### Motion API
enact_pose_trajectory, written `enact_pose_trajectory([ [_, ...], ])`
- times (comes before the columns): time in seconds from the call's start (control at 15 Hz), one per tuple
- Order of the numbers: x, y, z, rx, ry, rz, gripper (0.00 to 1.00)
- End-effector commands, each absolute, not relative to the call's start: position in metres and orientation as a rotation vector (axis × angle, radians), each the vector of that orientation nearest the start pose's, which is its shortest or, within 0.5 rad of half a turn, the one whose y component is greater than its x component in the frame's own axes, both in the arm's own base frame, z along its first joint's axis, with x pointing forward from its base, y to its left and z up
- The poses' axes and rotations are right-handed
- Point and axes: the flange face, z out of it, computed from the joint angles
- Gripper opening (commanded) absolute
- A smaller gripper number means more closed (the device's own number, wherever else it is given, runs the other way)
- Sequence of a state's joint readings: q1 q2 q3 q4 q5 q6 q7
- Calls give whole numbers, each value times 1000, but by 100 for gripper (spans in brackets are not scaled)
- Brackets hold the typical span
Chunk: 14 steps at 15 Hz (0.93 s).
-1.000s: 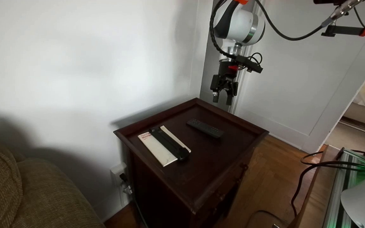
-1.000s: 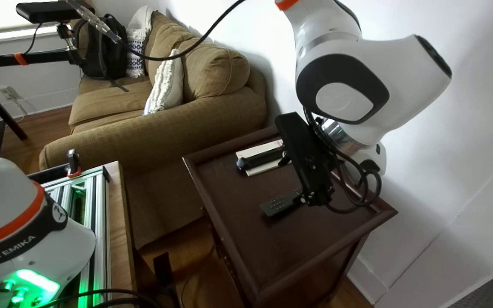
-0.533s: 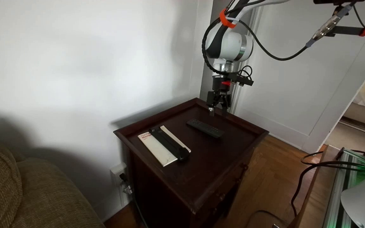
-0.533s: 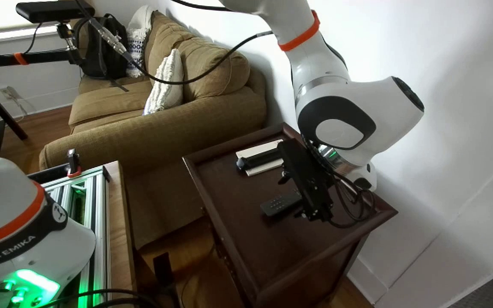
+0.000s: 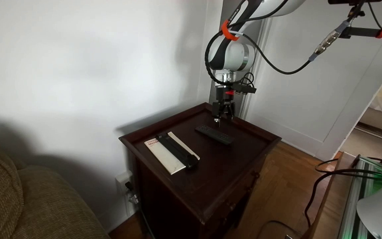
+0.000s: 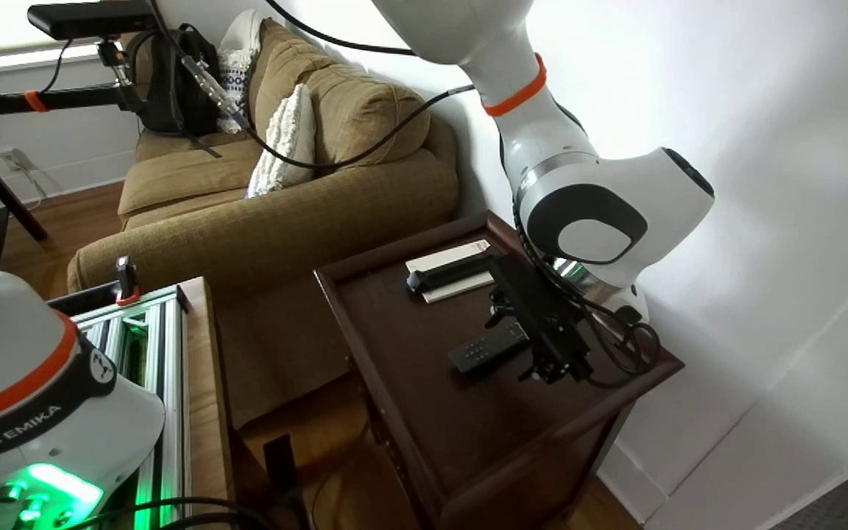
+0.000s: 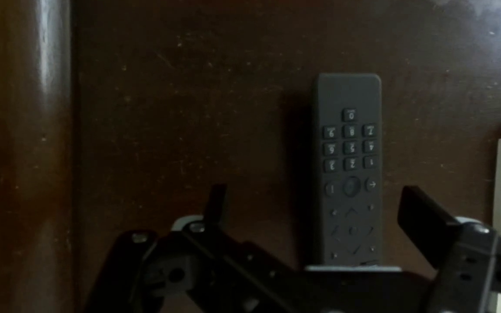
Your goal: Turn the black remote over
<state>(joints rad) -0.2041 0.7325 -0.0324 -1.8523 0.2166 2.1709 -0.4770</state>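
Observation:
The black remote (image 7: 349, 174) lies flat with its buttons up on the dark wooden cabinet top. It shows in both exterior views (image 5: 214, 134) (image 6: 484, 350), its far part hidden by the wrist in the latter. My gripper (image 5: 224, 122) points down just above the remote. In the wrist view the open gripper (image 7: 313, 191) has one finger on each side of the remote, with a wider gap on the left. The fingers do not touch it. The gripper's body hides the remote's lower end there.
A white flat bar (image 5: 164, 156) with a black strip (image 5: 177, 151) along it lies on the same cabinet (image 5: 197, 212). The cabinet top has a raised rim. White walls stand behind it, and a brown sofa (image 6: 284, 221) stands beside it.
The arm has moved down and, in an exterior view, a little left, bringing my gripper from above the cabinet's back edge to just above the remote. The remote and the white bar have not moved.

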Motion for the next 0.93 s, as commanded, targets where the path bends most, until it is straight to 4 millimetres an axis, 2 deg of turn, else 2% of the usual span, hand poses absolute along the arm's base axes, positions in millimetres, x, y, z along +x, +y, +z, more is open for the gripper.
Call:
enact_pose_trajectory([
  [0.0,582,-125,80,-2835,-156,479,100],
  [0.07,584,-123,78,-2831,-158,484,100],
  [0.13,585,-121,76,-2827,-159,485,93],
  [0.2,587,-120,74,-2825,-164,485,75],
  [0.53,592,-116,66,-2812,-179,497,36],
  [0.6,593,-116,67,-2808,-184,498,62],
  [0.67,594,-115,69,-2803,-187,497,76],
  [0.73,595,-115,69,-2804,-187,493,77],
  [0.87,596,-117,68,-2802,-185,491,90],
])
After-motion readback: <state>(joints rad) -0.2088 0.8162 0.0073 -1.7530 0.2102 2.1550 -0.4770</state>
